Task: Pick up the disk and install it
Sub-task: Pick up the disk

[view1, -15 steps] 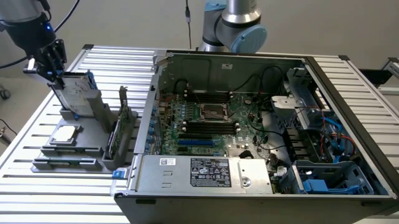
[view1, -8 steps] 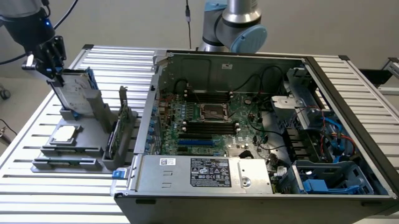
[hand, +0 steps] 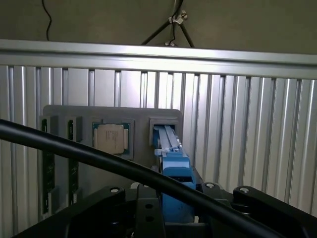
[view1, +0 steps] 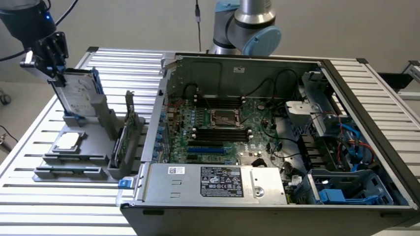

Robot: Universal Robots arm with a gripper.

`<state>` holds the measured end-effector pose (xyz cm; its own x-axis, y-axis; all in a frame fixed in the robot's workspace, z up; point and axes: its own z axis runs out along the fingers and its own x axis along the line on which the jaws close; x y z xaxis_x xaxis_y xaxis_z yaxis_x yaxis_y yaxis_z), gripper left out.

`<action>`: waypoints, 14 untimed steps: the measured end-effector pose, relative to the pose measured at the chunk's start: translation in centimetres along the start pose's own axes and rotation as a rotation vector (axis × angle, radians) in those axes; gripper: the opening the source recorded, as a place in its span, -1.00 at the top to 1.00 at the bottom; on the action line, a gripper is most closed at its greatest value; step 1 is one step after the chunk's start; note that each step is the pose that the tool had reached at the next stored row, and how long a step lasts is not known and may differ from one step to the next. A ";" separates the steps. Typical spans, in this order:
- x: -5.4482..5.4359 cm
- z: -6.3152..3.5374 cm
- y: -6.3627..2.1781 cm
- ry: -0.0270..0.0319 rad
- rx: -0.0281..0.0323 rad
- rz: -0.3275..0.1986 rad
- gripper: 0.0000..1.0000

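Note:
The disk (view1: pixel 77 94), a silver-grey drive with a white label in a blue carrier, stands upright at the back of the grey holder (view1: pixel 78 160) on the exterior view's left. Its lower end is still at the holder's slot. My gripper (view1: pixel 58 76) comes down on its top edge and is shut on it. In the wrist view the blue carrier edge of the disk (hand: pixel 174 166) runs from the slot (hand: pixel 163 130) up between my black fingers (hand: pixel 143 210), at my gripper (hand: pixel 176 208).
The holder also carries a small square silver chip (view1: pixel 68 141) (hand: pixel 111 138), memory sticks (hand: pixel 48 163) and an upright card (view1: pixel 128 132). The open computer case (view1: pixel 262 137) lies to the exterior view's right, with a blue bay bracket (view1: pixel 341 189) in its near corner. A black cable (hand: pixel 74 148) crosses the wrist view.

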<state>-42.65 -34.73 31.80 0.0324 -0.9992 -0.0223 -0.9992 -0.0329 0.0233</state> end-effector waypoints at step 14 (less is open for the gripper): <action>0.0 -0.25 -0.13 0.0015 0.0057 0.000 0.34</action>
<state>-42.52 -34.74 32.05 0.0328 -0.9992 -0.0208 -0.9993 -0.0331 0.0177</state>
